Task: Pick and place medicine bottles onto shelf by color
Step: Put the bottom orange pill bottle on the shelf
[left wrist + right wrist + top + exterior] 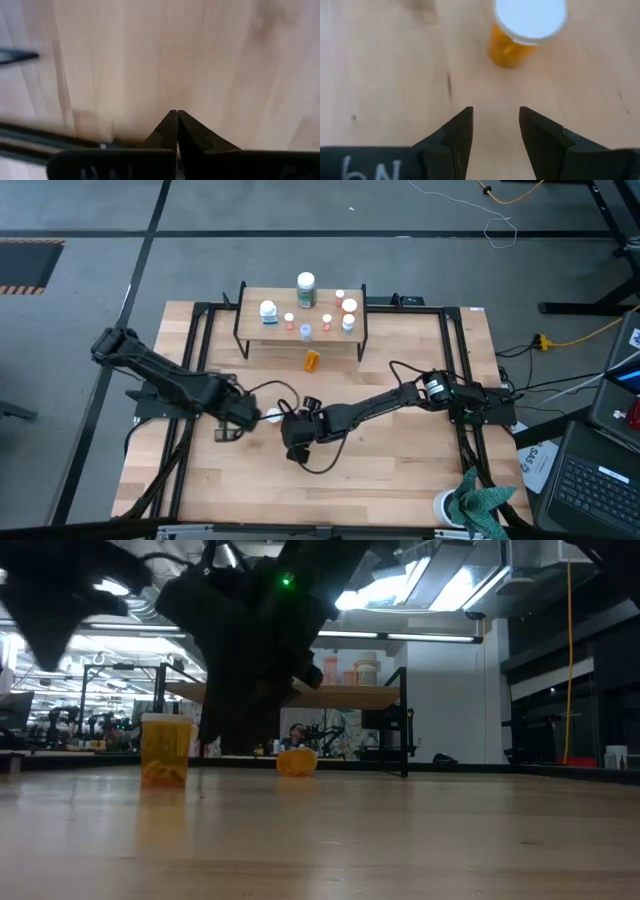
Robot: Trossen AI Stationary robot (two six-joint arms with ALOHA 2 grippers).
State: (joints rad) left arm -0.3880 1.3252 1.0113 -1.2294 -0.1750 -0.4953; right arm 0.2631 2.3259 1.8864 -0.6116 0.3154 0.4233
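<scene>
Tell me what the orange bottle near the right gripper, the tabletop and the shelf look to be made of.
Orange bottle: translucent amber plastic by its see-through glow, with an opaque white cap, likely plastic.
Tabletop: light wood with visible grain and plank seams, slightly glossy finish.
Shelf: a light-wood board on thin black legs, probably metal wire.
The right gripper is open near the bottle.

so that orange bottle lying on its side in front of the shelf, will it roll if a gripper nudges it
Probably. The orange bottle lies on its side on the bare table in front of the shelf, so its round body could roll off under a sideways push. It looks like small, smooth plastic, likely light and a bit slippery. A grip across the body seems safer than a nudge.
</scene>
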